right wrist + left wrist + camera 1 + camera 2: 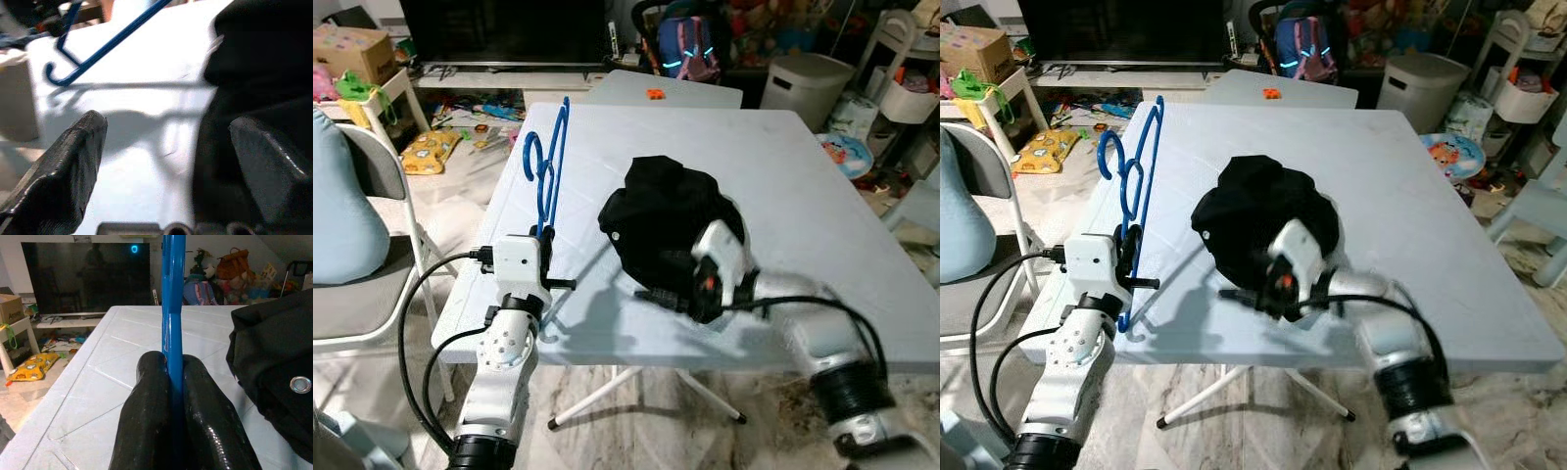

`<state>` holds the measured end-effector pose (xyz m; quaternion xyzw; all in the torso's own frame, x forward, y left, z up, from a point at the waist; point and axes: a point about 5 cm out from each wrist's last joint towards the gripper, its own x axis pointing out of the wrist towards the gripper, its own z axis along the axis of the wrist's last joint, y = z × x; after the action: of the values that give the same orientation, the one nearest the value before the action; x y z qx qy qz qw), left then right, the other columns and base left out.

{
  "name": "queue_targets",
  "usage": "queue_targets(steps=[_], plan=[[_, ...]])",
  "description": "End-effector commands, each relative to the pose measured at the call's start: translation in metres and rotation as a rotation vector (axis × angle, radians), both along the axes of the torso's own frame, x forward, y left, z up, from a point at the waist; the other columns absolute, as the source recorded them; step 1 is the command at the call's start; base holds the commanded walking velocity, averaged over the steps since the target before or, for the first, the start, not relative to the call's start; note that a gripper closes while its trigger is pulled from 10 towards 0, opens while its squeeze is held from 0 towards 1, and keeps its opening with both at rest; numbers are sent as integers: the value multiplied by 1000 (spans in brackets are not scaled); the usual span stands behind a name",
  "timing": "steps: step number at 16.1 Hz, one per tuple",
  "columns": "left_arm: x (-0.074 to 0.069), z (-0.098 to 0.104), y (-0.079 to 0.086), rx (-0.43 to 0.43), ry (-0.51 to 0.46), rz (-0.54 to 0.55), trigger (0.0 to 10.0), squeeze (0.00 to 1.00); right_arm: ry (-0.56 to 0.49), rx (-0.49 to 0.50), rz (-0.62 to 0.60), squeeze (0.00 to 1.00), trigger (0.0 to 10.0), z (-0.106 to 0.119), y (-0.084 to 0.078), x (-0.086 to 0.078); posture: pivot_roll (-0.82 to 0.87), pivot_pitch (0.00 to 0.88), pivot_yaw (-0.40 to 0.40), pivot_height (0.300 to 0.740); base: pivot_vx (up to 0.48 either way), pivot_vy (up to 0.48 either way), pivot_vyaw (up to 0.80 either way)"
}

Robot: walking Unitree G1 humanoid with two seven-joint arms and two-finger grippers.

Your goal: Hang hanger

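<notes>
Left end effector clamped on upright blue plastic hanger left of crumpled black garment, right end effector wide open at garment edge, white counter beneath

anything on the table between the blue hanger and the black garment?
No. Bare white table between the blue hanger and the black garment, only shadow, per both eye views.

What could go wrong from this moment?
1. The left tool pinches only a thin bar of the hanger, which stands upright over the table. It could twist or slip in the grip.
2. The right tool is open at the edge of the black garment. It may take too little cloth, or just push the pile.
</notes>
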<state>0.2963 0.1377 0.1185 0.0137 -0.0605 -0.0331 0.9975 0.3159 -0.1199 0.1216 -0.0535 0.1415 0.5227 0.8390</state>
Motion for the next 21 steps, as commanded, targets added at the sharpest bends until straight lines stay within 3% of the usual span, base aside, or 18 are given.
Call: queue_targets(steps=[1, 4, 5, 7, 10, 11, 12, 13, 15, 17, 18, 19, 20, 21], plan=[[0, -1, 2, 10, 3, 4, 10000, 0, 16, 18, 37, 1000, 10000, 2, 4, -3, 62, 0, -9, 740, 0, 0, 0], [-3, 0, 4, 17, -1, 9, 10000, 0, 62, -17, 7, 1000, 10000, -16, 17, 1, 80, 0, -17, 740, 0, 0, 0], [-6, -2, 6, 18, 6, 18, 10000, 0, 83, 21, -87, 1000, 10000, -17, 27, 13, 83, 0, -20, 740, 0, 0, 0], [-8, -3, 6, 17, 7, 18, 10000, 0, 122, 85, -155, 1000, 10000, -13, 41, 24, 88, 0, -24, 740, 0, 0, 0], [-8, 0, 5, 15, 0, 24, 10000, 0, 109, 19, -236, 1000, 10000, -13, 57, 35, 102, 0, -35, 740, 0, 0, 0], [-10, 0, 7, 16, 0, 32, 10000, 0, 99, -54, -320, 1000, 10000, -16, 63, 43, 110, 0, -45, 740, 0, 0, 0], [-10, 0, 7, 16, 0, 32, 10000, 0, 98, -63, -328, 1000, 10000, -16, 63, 43, 110, 0, -45, 740, 0, 0, 0], [-12, -1, 8, 14, 0, 41, 10000, 0, 86, -145, -459, 1000, 10000, -17, 57, 51, 124, 0, -56, 740, 0, 0, 0], [-14, 0, 9, 13, 0, 54, 10000, 0, 69, -204, -591, 933, 10000, -17, 48, 58, 142, 2, -70, 740, 0, 0, 0], [-16, 0, 13, 14, 0, 75, 10000, 0, 14, -230, -729, 275, 10000, -7, 36, 68, 157, 6, -79, 740, 0, 0, 0], [-17, 0, 14, 15, -1, 80, 10000, 0, -9, -233, -755, 114, 10000, -3, 34, 70, 162, 6, -81, 740, 0, 0, 0], [-18, 0, 15, 16, 0, 83, 10000, 0, -21, -229, -772, 0, 10000, 0, 34, 72, 162, 6, -81, 740, 0, 0, 0], [-18, 0, 16, 18, -1, 92, 10000, 0, -140, -212, -902, 0, 10000, 22, 23, 83, 173, 7, -86, 740, 0, 0, 0], [-18, 0, 16, 18, -1, 93, 10000, 0, -168, -195, -951, 0, 10000, 29, 19, 86, 178, 6, -87, 740, 0, 0, 0]])
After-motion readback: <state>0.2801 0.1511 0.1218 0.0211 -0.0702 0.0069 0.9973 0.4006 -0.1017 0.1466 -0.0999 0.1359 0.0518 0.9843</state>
